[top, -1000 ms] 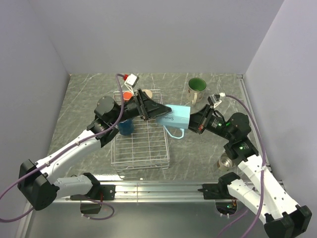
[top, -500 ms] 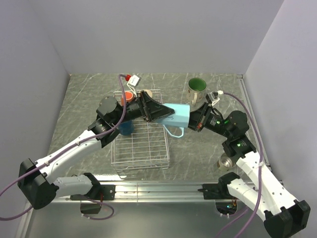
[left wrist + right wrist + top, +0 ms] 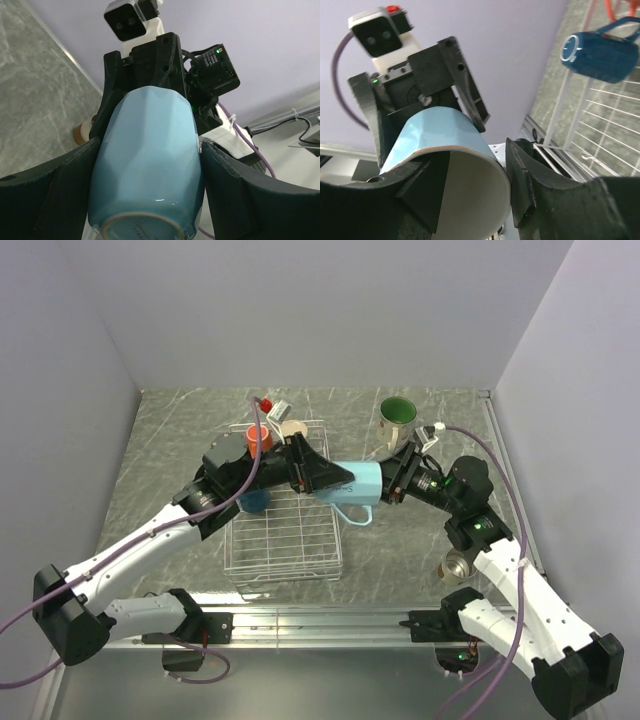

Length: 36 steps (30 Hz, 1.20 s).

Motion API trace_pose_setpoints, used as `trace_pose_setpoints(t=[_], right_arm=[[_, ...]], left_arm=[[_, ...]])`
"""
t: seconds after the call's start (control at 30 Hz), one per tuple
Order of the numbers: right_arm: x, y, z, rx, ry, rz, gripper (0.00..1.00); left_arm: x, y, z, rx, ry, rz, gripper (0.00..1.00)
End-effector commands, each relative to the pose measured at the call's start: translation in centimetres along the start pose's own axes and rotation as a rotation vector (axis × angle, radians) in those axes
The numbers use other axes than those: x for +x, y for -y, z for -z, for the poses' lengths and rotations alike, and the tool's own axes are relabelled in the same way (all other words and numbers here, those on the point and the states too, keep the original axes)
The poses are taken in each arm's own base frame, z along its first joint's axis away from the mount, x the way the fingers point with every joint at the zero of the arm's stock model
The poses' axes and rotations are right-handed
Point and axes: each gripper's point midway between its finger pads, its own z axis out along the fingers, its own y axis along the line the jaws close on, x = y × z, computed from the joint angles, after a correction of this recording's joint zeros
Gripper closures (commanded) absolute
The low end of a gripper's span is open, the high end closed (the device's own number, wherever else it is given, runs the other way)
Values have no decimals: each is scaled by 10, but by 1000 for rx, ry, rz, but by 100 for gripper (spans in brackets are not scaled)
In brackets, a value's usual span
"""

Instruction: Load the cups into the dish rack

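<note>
A light blue cup hangs on its side in the air over the right edge of the dish rack, handle down. My left gripper is shut on its base end; in the left wrist view both fingers press the light blue cup. My right gripper is at the rim end, open. In the right wrist view one of its fingers sits inside the cup's mouth, the other stands off outside. A dark blue cup lies in the rack.
An orange-red cup and a beige cup are at the rack's far end. A cream cup with green inside stands at the back right. A small metallic cup sits by the right arm.
My left gripper closed on the light blue cup's base. My right gripper, which had held the rim, has opened. Both arms shifted slightly.
</note>
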Motion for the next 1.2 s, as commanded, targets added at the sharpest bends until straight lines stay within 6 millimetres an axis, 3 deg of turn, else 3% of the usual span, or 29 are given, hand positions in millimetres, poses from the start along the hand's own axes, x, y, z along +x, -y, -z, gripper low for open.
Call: trace_pose_setpoints(t=[0.0, 0.23, 0.37, 0.5, 0.83, 1.07, 1.17], right_arm=[[-9, -13, -1, -11, 32, 65, 44], [-5, 3, -1, 33, 17, 64, 44], [-1, 16, 1, 90, -4, 78, 44], [-2, 32, 7, 166, -1, 116, 44], [1, 69, 26, 342, -16, 144, 47], [2, 80, 33, 399, -32, 164, 48], [1, 82, 37, 422, -30, 172, 49]], left_arm=[[-28, 46, 17, 74, 87, -110, 100], [-50, 23, 36, -41, 140, -128, 99], [-64, 2, 50, -131, 168, -132, 99], [-66, -32, 56, -297, 152, -137, 99], [-62, -134, 70, -799, -18, -238, 100], [-48, -171, 53, -951, -158, -331, 100], [-31, -186, 44, -1012, -226, -364, 100]])
